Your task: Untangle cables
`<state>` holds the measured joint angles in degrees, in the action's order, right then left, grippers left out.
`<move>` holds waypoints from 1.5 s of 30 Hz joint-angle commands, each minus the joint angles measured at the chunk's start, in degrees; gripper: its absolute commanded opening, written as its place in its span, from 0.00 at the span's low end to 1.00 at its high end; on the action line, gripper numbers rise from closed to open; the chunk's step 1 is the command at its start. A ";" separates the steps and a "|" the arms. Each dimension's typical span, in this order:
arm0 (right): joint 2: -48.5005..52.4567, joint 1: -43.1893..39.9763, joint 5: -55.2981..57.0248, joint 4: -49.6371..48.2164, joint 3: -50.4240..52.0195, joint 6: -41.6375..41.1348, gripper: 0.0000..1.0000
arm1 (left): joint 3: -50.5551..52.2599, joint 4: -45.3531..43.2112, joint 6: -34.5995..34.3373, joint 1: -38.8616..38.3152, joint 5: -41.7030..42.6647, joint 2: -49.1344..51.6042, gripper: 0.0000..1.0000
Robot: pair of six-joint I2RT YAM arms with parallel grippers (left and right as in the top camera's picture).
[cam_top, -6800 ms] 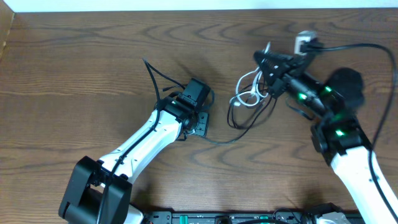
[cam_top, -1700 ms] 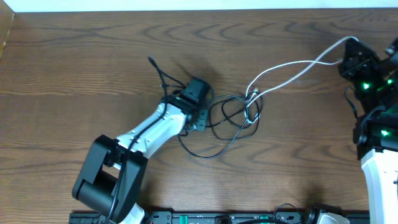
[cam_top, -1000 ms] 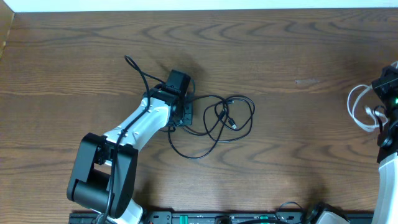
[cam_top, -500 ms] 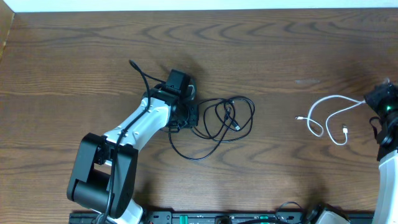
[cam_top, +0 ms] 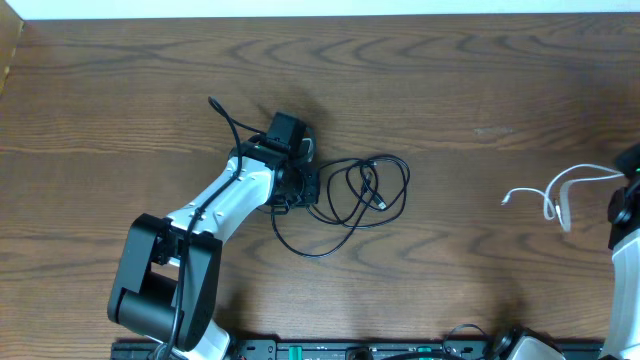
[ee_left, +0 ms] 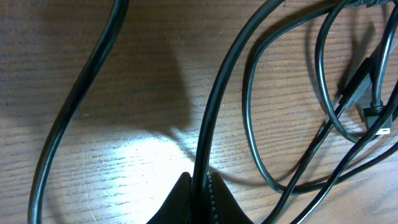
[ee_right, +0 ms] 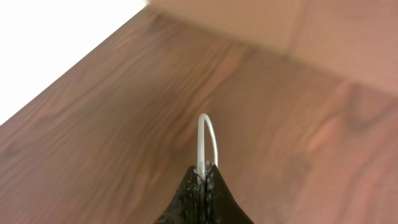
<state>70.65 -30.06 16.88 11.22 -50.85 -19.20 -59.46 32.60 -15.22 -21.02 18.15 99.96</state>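
A black cable (cam_top: 352,196) lies in loose loops on the wooden table, near the centre. My left gripper (cam_top: 303,186) is shut on one strand of it at the loops' left side; the left wrist view shows the black cable (ee_left: 214,118) running up out of the closed jaws of the left gripper (ee_left: 200,182). A white cable (cam_top: 556,190) hangs in a loop at the far right, apart from the black one. My right gripper (ee_right: 204,168) is shut on the white cable (ee_right: 205,140), whose loop rises from the fingertips. The right arm (cam_top: 628,200) sits at the frame's right edge.
A black plug end (ee_left: 359,81) of the black cable lies among its loops. A separate black lead (cam_top: 228,122) curls off behind the left wrist. The table's far edge meets a white wall (cam_top: 320,8).
The white cable, spread on the table half a second ago, has been drawn rightward and up into a smaller loop. The left gripper and the black cable have stayed put.
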 commanded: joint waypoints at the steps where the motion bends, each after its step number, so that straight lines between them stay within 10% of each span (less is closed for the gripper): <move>1: -0.13 -1.11 12.24 -2.40 -0.68 1.03 0.01 | 0.00 0.15 -0.50 0.15 0.70 -1.07 0.08; 22: 3.39 -5.53 4.55 -7.93 -0.70 2.14 0.06 | 0.00 0.37 -0.52 0.15 0.70 -1.07 0.08; 28: 5.33 -5.51 -10.67 2.05 -0.68 2.12 0.61 | 0.00 0.37 -0.50 0.15 0.70 -1.07 0.08; 36: 5.40 -5.18 -31.12 8.28 -0.68 2.12 0.83 | 0.00 0.35 -0.48 0.15 0.70 -1.07 0.08; 41: 5.40 -1.46 -45.77 9.49 -0.68 5.86 0.60 | -1.53 -0.28 -0.48 0.15 3.06 -2.80 0.07; 45: 5.40 4.28 -47.95 11.02 -0.68 7.13 0.65 | -6.05 -0.63 -0.07 0.15 7.39 -8.39 0.07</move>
<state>76.12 -29.39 -23.86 21.69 -50.89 -14.79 -60.38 32.56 -15.20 -20.99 21.37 97.34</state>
